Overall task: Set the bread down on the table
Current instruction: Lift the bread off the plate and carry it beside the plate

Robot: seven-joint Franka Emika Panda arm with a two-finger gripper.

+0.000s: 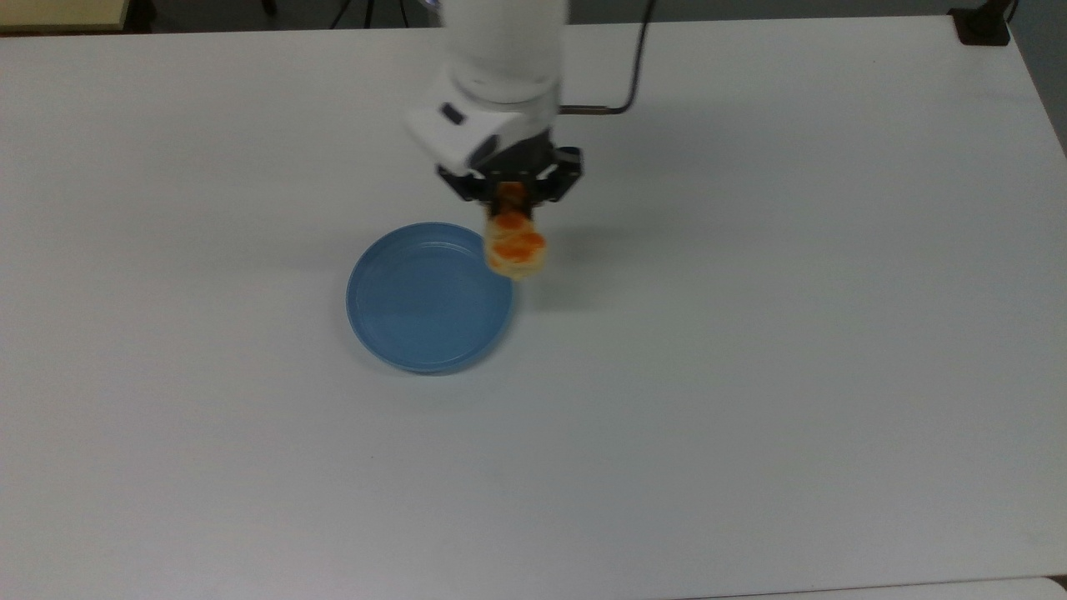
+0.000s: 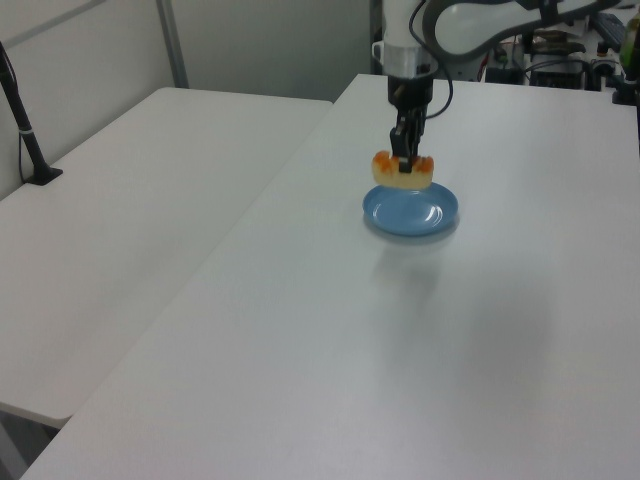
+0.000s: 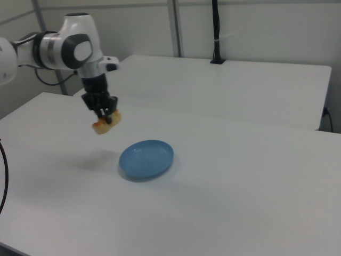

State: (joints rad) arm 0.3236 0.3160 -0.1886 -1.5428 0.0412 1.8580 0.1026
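Note:
The bread, a small tan loaf with glossy orange patches, hangs in the air well above the white table. My gripper is shut on its upper end. In the top view the bread hangs over the blue plate's upper right rim. In the right view it is up and to the left of the plate.
The round blue plate lies bare on the table. A second white table stands alongside. A black post is clamped at that table's far edge.

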